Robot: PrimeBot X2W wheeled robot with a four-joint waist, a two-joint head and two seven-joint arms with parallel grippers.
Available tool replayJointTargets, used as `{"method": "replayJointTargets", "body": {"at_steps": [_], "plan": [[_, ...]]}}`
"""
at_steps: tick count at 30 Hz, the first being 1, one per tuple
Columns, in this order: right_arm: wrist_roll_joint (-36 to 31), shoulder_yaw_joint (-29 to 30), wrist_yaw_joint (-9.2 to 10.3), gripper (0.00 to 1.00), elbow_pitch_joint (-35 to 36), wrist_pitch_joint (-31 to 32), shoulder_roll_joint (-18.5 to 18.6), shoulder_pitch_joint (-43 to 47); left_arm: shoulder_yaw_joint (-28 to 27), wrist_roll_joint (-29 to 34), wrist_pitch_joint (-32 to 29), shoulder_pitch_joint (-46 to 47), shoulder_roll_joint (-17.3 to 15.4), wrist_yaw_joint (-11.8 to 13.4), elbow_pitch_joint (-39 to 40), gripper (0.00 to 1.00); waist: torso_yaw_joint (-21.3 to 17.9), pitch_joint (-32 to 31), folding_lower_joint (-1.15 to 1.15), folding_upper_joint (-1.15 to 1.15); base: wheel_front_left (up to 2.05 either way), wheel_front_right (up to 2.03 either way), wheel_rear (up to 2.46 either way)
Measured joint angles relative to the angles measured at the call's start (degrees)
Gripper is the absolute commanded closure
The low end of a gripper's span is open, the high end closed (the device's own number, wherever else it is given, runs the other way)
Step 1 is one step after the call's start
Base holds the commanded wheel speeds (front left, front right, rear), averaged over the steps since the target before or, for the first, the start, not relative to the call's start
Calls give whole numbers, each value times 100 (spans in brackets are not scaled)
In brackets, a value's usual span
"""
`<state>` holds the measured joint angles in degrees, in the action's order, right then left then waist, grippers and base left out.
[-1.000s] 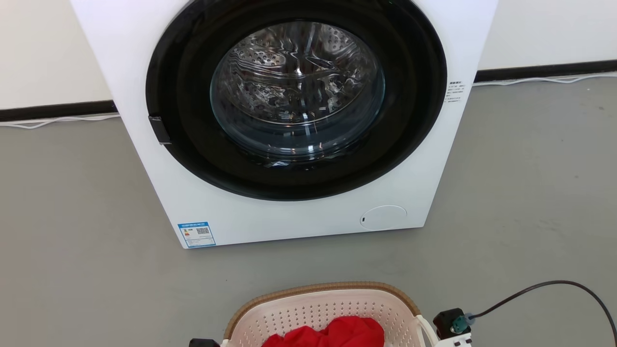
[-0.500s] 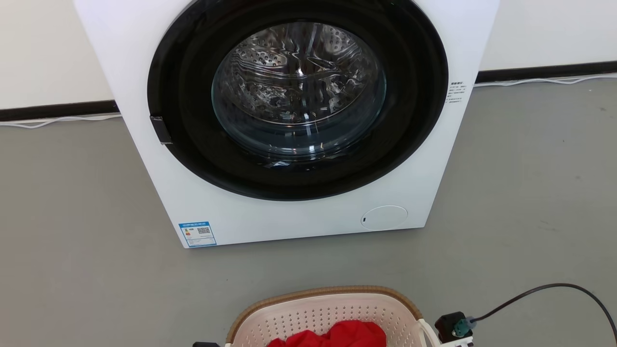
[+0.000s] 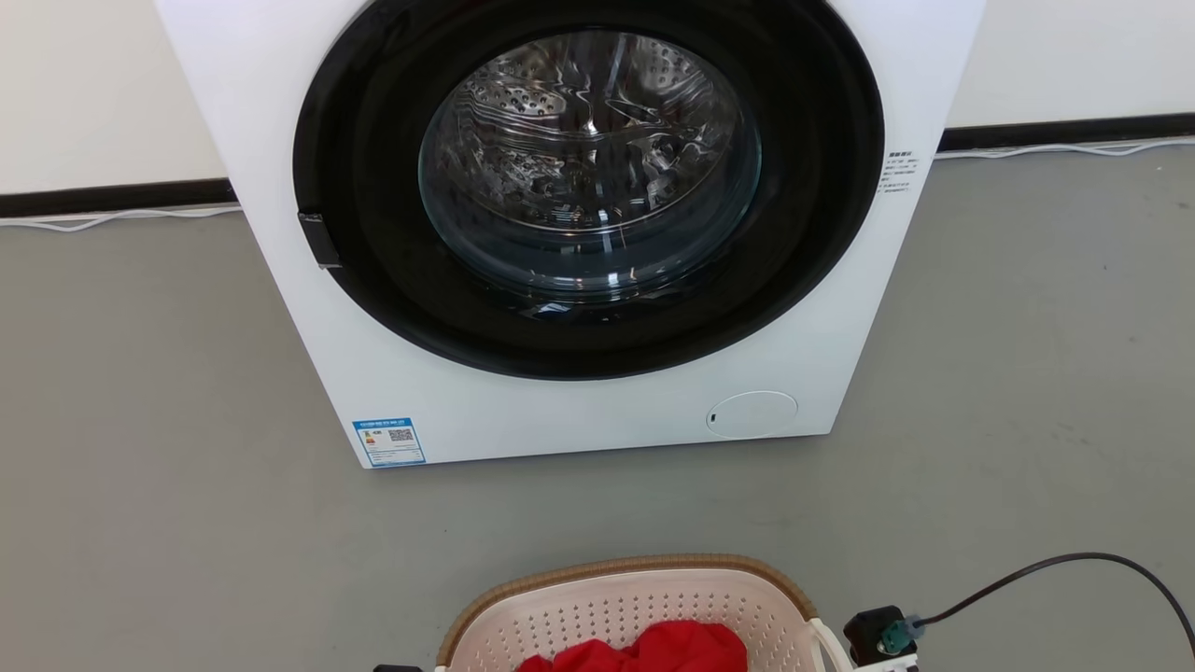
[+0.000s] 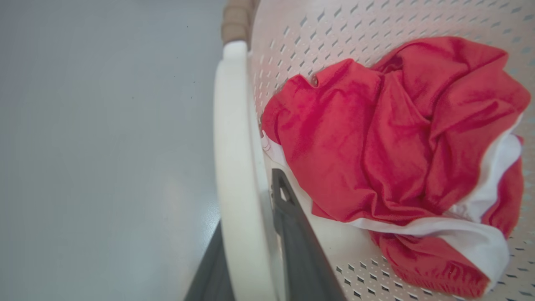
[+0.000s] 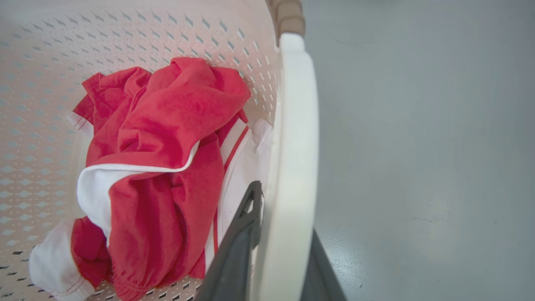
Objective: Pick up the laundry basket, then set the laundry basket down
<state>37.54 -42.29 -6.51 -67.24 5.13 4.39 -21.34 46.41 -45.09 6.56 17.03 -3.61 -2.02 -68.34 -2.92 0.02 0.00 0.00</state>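
My left gripper (image 4: 248,209) straddles the left loop handle (image 4: 234,146) of the laundry basket (image 4: 376,25). One dark finger (image 4: 292,238) is inside the basket wall and the other outside, both pressed against the handle. My right gripper (image 5: 286,213) mirrors this on the basket's right loop handle (image 5: 296,125), clamped the same way. My right wrist (image 3: 873,635) sits just beside the basket's right side.

We see a grey floor (image 3: 140,420) bearing a white washer (image 3: 560,425) at the far middle, with a thin white cable (image 3: 112,217) along its far-left edge.
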Motion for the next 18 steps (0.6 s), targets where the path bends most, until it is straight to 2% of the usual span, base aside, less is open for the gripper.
{"method": "replayJointTargets", "body": {"at_steps": [18], "plan": [[143, -131, 0, 100, -51, -66, -3, -16, 321, -289, 109, 73, 1, 0, -90, 100, -9, 29, 0, 0, 0, 0, 0]]}}
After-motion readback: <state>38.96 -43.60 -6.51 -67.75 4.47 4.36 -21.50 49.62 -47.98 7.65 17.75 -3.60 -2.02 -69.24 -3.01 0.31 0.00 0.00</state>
